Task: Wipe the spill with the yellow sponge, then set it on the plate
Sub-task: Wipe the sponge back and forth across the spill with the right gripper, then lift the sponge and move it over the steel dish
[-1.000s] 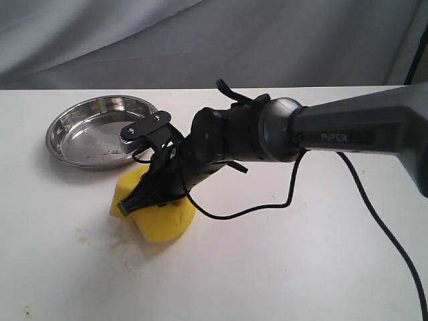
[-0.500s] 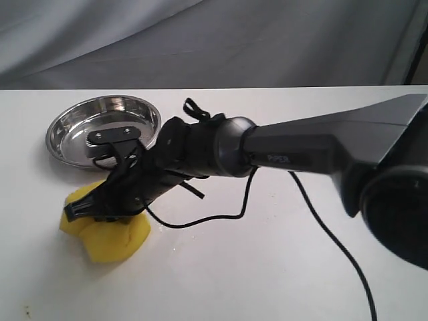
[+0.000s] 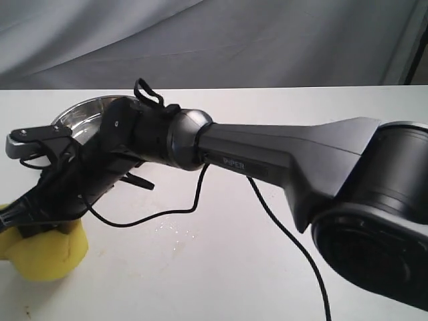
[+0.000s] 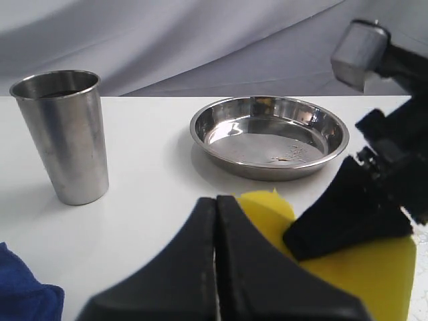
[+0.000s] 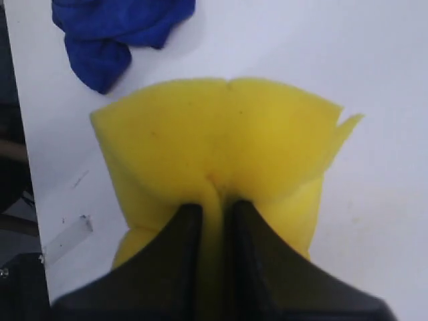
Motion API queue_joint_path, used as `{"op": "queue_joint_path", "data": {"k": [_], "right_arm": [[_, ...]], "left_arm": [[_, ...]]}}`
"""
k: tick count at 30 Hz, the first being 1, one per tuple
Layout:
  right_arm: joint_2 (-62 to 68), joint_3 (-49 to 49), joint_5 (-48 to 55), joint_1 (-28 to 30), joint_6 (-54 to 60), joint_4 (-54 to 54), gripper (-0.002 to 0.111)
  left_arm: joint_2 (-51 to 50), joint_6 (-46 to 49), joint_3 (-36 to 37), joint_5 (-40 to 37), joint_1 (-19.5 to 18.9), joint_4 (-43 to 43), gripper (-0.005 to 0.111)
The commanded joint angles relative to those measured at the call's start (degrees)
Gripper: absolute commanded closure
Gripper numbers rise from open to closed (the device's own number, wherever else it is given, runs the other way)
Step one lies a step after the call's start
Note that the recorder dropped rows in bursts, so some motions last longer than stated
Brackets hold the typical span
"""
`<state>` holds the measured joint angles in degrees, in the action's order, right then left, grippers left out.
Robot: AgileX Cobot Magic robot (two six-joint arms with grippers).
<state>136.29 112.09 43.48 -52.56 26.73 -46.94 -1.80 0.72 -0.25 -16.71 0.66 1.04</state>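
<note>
Grips the sponge (image 3: 48,255) with the right gripper (image 5: 215,200), jaws clenched on a fold of the foam, so that the yellow block bulges out on both sides of the black fingers (image 5: 180,247). Reaches with the right arm (image 3: 267,157) from the right side across the middle, far over to the left. Sponge held a little above the white table (image 3: 234,281) at the near left, cut partly by the left edge of the exterior view. Plate (image 4: 200,130) behind it, at the far left, apart from the sponge and mostly hidden by the arm in the exterior view; clearly seen from the left wrist, shiny, with a few brownish marks on the bottom. Left gripper (image 4: 215,204) raised over the table, close to the sponge, closed up, both fingers flat against each other with nothing between. Steel cup (image 4: 63,137) upright on the table beside the plate, apart from it. Blue cloth (image 5: 114,33) crumpled on the table near the sponge, not touching it. Thin black cable (image 3: 167,212) hanging from the right wrist in a loop down to the table. Some small wet specks (image 3: 175,232) on the table to the right of the sponge, well apart from it, about in the middle of the near part. Impossible to tell whether any liquid lies under the sponge.
</note>
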Motion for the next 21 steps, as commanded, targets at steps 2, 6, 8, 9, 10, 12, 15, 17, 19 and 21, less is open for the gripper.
{"op": "queue_joint_path", "data": {"k": [2,6,8,9,10,12,15,17,19,21], "right_arm": [[-4.09,2.62,0.65,0.04,0.26,5.48,0.108],[-6.31,2.62,0.55,0.04,0.26,15.12,0.108],[-7.07,2.62,0.55,0.04,0.26,20.16,0.108],[-7.16,2.62,0.55,0.04,0.26,22.68,0.108],[-7.16,2.62,0.55,0.04,-0.01,25.28,0.108],[-7.16,2.62,0.55,0.04,-0.13,29.64,0.108],[-6.95,2.62,0.55,0.04,-0.13,35.90,0.108],[-6.70,2.62,-0.04,0.04,-0.13,38.65,0.108],[-6.61,2.62,-1.83,0.04,-1.13,40.79,0.108],[-6.58,2.62,-5.28,0.04,-3.01,42.18,0.108]], "left_arm": [[-0.23,-0.08,0.25,0.58,0.35,0.11,0.107],[-0.23,-0.22,0.25,0.58,0.35,0.11,0.107],[-0.23,-0.22,0.25,0.58,0.35,0.11,0.107],[-0.23,-0.22,0.25,0.58,0.35,0.11,0.107],[-0.23,-0.22,0.25,0.58,0.35,0.11,0.107],[-0.23,-0.22,0.25,0.58,0.35,0.11,0.107],[-0.23,-0.22,0.25,0.58,0.35,0.11,0.107],[-0.23,-0.22,0.25,0.58,0.35,0.11,0.107],[-0.23,-0.09,0.25,0.58,0.35,0.11,0.107],[-0.23,-0.09,0.25,0.58,0.35,0.11,0.107]]}}
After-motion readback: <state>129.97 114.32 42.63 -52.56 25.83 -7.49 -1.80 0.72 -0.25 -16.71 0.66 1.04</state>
